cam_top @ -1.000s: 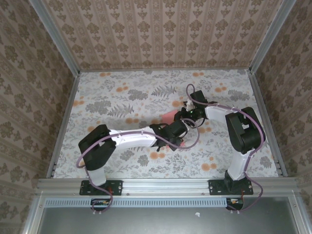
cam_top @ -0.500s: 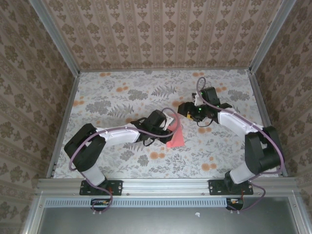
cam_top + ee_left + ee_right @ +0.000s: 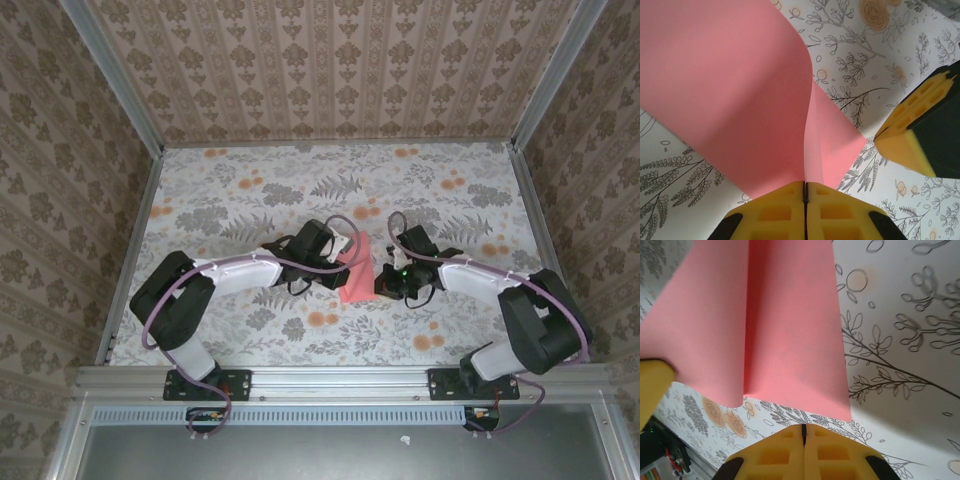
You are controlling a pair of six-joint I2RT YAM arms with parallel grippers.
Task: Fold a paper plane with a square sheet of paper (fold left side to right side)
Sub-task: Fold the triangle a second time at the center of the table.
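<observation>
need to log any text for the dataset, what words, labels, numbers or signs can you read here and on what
No text can be read.
The square sheet of paper is plain pink.
The tablecloth carries only flowers and leaves, the walls only a pattern.
The small coloured bits low in the right wrist view are too blurred to read.

- The salmon-pink sheet of paper [image 3: 358,280] lies just right of centre in the top view.
- It is plain and folded over lengthwise (one loose bend, not creased), narrow at its upper end and wider at its lower end.
- One flap bows upward instead of lying flat.
</observation>
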